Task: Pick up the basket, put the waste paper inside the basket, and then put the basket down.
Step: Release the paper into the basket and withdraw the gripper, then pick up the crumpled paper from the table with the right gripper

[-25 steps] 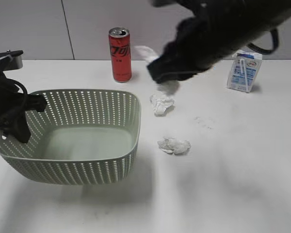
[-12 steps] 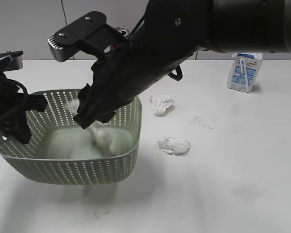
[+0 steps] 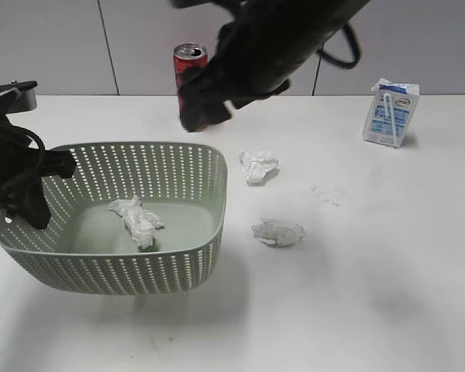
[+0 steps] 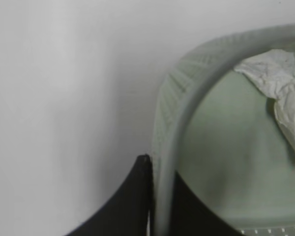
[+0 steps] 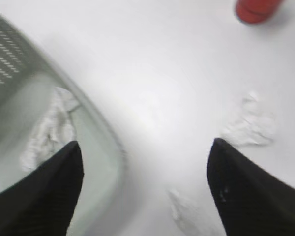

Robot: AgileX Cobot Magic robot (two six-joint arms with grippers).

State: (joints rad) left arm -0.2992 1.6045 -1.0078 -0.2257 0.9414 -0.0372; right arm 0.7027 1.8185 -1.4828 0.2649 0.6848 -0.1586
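Observation:
The pale green basket (image 3: 178, 263) is held off the table and tilted. My left gripper (image 3: 32, 194) is shut on its left rim; in the left wrist view the gripper (image 4: 161, 167) pinches the rim (image 4: 187, 88) between its jaws. One wad of waste paper (image 3: 136, 220) lies inside the basket, also in the left wrist view (image 4: 285, 93) and the right wrist view (image 5: 49, 128). Two wads (image 3: 257, 165) (image 3: 277, 232) lie on the table right of the basket. My right gripper (image 5: 145, 145) is open and empty, blurred above the basket's far right corner (image 3: 198, 115).
A red drink can (image 3: 190, 58) stands at the back, partly behind my right arm, and shows in the right wrist view (image 5: 255, 7). A blue-and-white drink carton (image 3: 390, 113) stands at the back right. The white table (image 3: 372, 294) spreads to the front right.
My right gripper carried a wad over the basket, let it go and rose back up to the right. The wad now lies in the basket. The left arm has not moved.

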